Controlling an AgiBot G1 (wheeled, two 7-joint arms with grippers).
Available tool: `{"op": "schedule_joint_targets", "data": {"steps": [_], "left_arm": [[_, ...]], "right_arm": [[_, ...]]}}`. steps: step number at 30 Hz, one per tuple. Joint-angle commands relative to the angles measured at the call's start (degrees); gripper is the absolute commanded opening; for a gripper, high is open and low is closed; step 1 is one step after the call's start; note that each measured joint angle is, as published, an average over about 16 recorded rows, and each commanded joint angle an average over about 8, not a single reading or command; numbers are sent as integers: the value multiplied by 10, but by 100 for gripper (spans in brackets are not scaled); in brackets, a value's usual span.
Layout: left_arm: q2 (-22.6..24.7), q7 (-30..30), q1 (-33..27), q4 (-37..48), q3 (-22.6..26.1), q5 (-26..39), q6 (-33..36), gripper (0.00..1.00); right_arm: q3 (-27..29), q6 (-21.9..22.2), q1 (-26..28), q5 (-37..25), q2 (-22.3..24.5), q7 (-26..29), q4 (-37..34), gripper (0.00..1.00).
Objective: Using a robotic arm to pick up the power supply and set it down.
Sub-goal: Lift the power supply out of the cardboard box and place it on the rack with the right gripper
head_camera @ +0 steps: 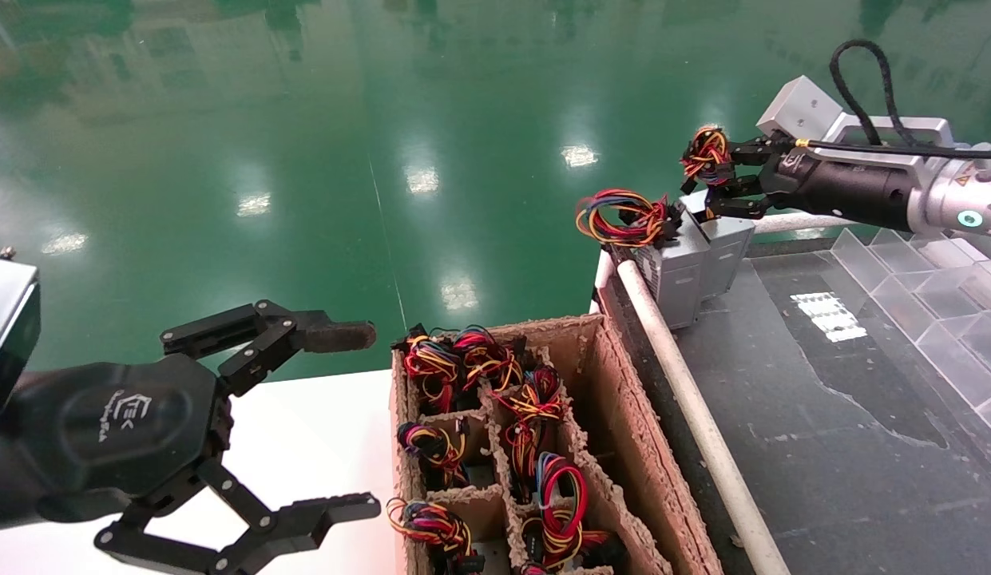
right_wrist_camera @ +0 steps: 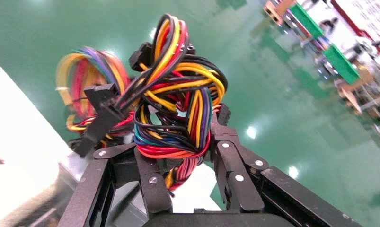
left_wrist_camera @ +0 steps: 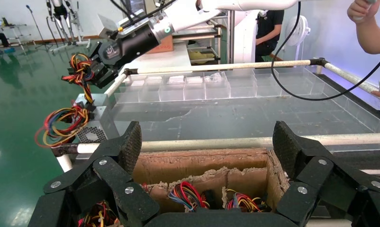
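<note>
The power supply (head_camera: 731,239) is a small grey box standing at the far corner of the dark table (head_camera: 822,415). Its tight red-yellow-orange wire bundle (head_camera: 706,154) sticks up from its top. My right gripper (head_camera: 709,190) is shut on that bundle, and the right wrist view shows the wires (right_wrist_camera: 178,109) clamped between the fingers (right_wrist_camera: 152,182). The left wrist view has the same grip (left_wrist_camera: 95,66) above the box (left_wrist_camera: 97,100). My left gripper (head_camera: 347,419) hangs open and empty over the white surface, beside the cardboard box (left_wrist_camera: 202,165).
A like grey box (head_camera: 675,275) with a looser wire coil (head_camera: 623,217) stands against the power supply. A divided cardboard box (head_camera: 599,375) holds several more wired units. A white rail (head_camera: 687,399) edges the table; clear plastic bins (head_camera: 926,287) line its right side.
</note>
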Motion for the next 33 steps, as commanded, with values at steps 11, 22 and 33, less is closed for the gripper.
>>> {"op": "schedule_joint_targets", "data": {"steps": [11,22,33], "left_arm": [[0,0,0,0,0,0,0,100],[0,0,0,0,0,0,0,100],[0,0,0,0,0,0,0,100]], "right_arm": [[-3,-25,-1,-4,6,4,-6,0],[5,47,-5,8,-11,3,-6,0],[5,97,-15,8,-31,1,-8,0]]}}
